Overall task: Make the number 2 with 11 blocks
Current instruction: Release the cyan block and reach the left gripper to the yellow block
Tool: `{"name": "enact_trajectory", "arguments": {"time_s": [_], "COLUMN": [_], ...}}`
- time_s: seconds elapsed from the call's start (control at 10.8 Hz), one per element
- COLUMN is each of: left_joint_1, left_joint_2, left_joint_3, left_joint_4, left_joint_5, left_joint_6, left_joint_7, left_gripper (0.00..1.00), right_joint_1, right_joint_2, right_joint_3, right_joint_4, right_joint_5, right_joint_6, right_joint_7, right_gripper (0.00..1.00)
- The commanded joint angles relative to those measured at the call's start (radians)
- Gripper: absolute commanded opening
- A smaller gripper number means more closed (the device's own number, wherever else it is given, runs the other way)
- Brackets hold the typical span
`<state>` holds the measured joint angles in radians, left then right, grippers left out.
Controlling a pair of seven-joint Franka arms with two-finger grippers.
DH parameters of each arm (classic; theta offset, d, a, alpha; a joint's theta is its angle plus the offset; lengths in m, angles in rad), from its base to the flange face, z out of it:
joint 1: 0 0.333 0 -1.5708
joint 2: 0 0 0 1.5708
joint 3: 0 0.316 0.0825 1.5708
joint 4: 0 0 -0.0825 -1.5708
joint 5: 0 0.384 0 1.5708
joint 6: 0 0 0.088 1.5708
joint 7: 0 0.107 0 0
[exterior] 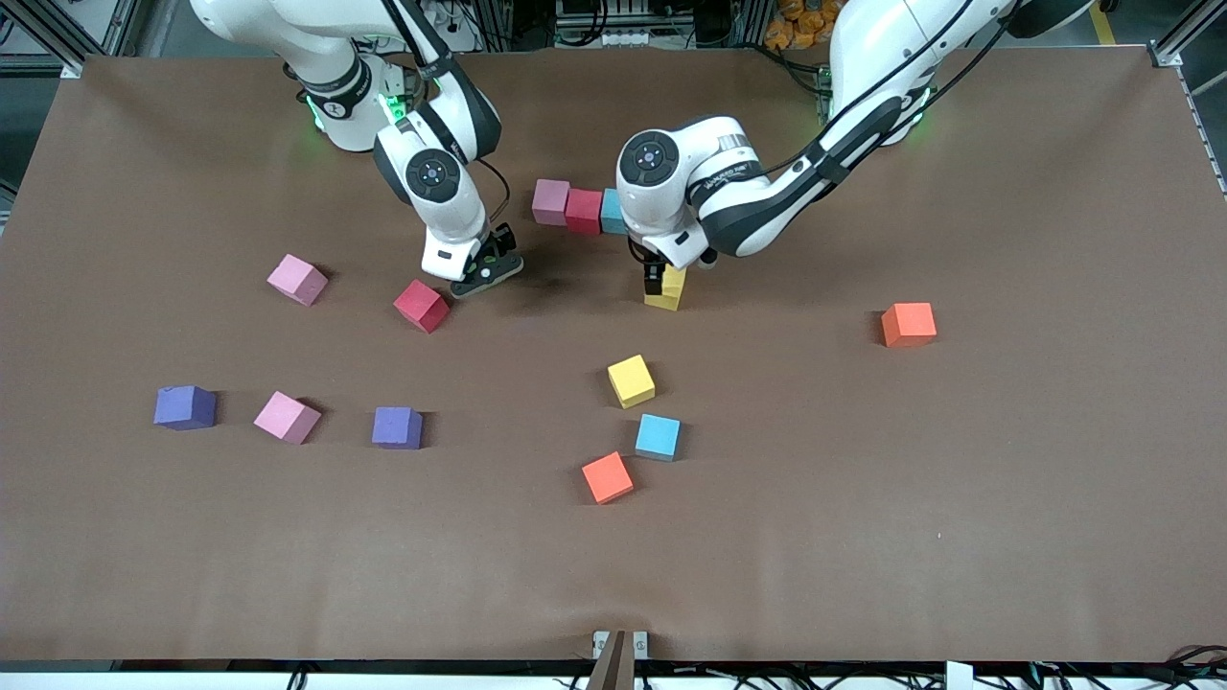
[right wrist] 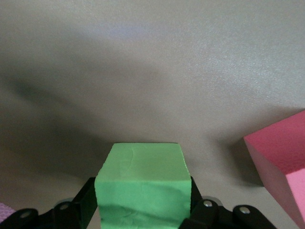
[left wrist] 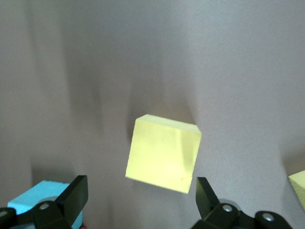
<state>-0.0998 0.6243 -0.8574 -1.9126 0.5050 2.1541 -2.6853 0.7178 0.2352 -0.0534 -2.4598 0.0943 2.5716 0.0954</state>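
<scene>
A pink block [exterior: 550, 201], a red block [exterior: 583, 211] and a light blue block [exterior: 611, 212] form a row near the robots' bases. My left gripper [exterior: 656, 278] hangs open just over a yellow block [exterior: 668, 292], its fingers apart from the cube's sides [left wrist: 163, 153]; the gripper [left wrist: 141, 193] holds nothing. My right gripper [exterior: 485, 269] is low beside a loose red block [exterior: 422, 306]. In the right wrist view the right gripper [right wrist: 143, 202] is closing on a green block [right wrist: 142, 183], not yet gripped, a finger at each side.
Loose blocks lie nearer the front camera: pink [exterior: 297, 279], purple [exterior: 185, 407], pink [exterior: 287, 418], purple [exterior: 397, 427], yellow [exterior: 631, 380], light blue [exterior: 658, 437], orange [exterior: 607, 477]. Another orange block [exterior: 908, 324] sits toward the left arm's end.
</scene>
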Motion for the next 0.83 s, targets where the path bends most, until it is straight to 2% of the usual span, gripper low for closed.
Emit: {"name": "enact_trajectory", "arguments": {"time_s": [0.0,0.09,0.18,0.37,0.74], "left_joint_1": [0.017,0.032,0.055,0.071,0.055], "left_joint_2": [0.000,0.006,0.011,0.015,0.046], "left_joint_3": [-0.009,-0.008,-0.006,-0.006,0.006], "left_joint_4": [-0.022,-0.031,-0.055,-0.088,-0.108], "left_joint_5": [0.041,0.058,0.082,0.131,0.142], "left_joint_6": [-0.005,0.012,0.053,0.113,0.173], "left_joint_7": [0.069,0.083,0.085,0.085,0.082], "left_gripper": [1.00,1.00,1.00,1.00,1.00], "right_joint_1": [-0.018,-0.024,-0.035,-0.073,-0.144], "right_joint_2": [-0.005,-0.007,-0.017,-0.068,-0.187], "right_joint_3": [0.009,0.009,0.009,0.009,0.009], "right_joint_4": [-0.008,-0.008,-0.007,-0.007,-0.004], "right_joint_5": [0.009,0.009,0.009,0.009,0.007], "right_joint_6": [0.004,0.001,-0.004,-0.039,-0.139], "right_joint_7": [0.001,0.001,0.001,-0.003,-0.006], "right_gripper": [0.54,0.46,0.44,0.44,0.44]}}
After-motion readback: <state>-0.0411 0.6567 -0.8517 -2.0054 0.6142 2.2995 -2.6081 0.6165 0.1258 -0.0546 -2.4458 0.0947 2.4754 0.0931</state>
